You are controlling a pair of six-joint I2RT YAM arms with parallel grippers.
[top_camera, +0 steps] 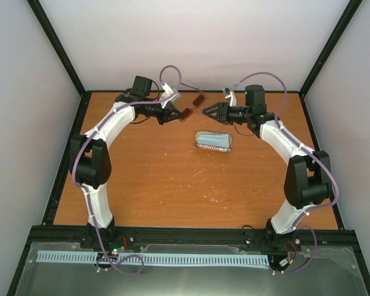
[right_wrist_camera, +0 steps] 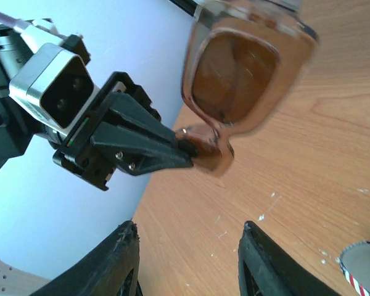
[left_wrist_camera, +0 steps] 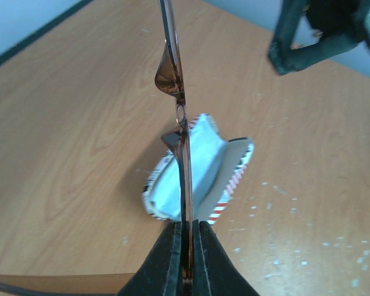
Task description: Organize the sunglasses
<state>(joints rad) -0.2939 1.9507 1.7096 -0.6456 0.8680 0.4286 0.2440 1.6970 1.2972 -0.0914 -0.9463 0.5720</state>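
Note:
The sunglasses (top_camera: 188, 113), with a reddish-brown frame and tinted lenses, hang in the air above the back of the table. My left gripper (top_camera: 174, 115) is shut on one lens end of them. In the left wrist view the frame (left_wrist_camera: 184, 154) runs edge-on up from my closed fingertips (left_wrist_camera: 172, 246). In the right wrist view a lens (right_wrist_camera: 234, 77) shows wide, with the left gripper (right_wrist_camera: 191, 148) clamped on the lower lens. My right gripper (top_camera: 207, 111) is open and empty, facing the glasses from the right without touching them; its fingers (right_wrist_camera: 126, 259) stand wide apart.
An oval flag-patterned case (top_camera: 213, 141) lies open on the wooden table (top_camera: 172, 185) just in front of both grippers, with a light blue cloth (left_wrist_camera: 203, 154) inside it. It shows at the lower right of the right wrist view (right_wrist_camera: 364, 271). Grey walls enclose the back and sides.

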